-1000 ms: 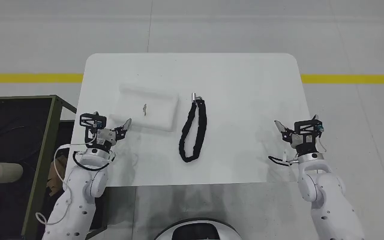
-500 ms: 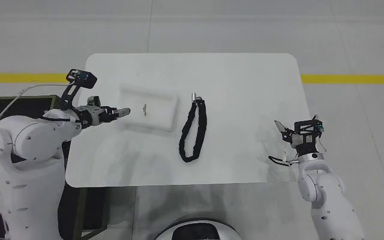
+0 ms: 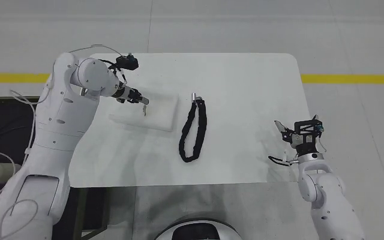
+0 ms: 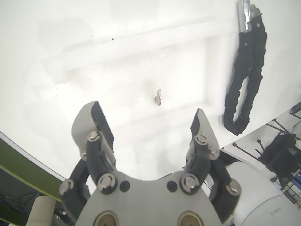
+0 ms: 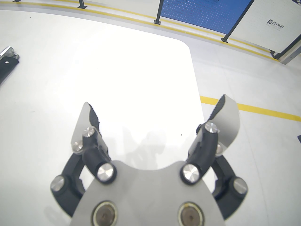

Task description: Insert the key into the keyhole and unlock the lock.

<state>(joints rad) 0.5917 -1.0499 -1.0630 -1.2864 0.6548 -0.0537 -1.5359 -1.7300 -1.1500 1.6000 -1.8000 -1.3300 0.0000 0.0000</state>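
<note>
left hand [image 4: 148, 116] released, fingers spread wide, held over the left part of the foam pad [image 3: 162, 119]. key [image 4: 158, 97], small and metal, sits in the pad's shallow recess, apart from both fingers and in line with the gap between them. black sleeved chain lock [image 3: 193, 131] lies on the surface [image 3: 240, 84] just beside the pad's right edge, folded double, its metal end farthest from the robot. right hand [image 3: 275, 142] also released, fingers apart, well right of the pad at the surface's right edge.
</note>
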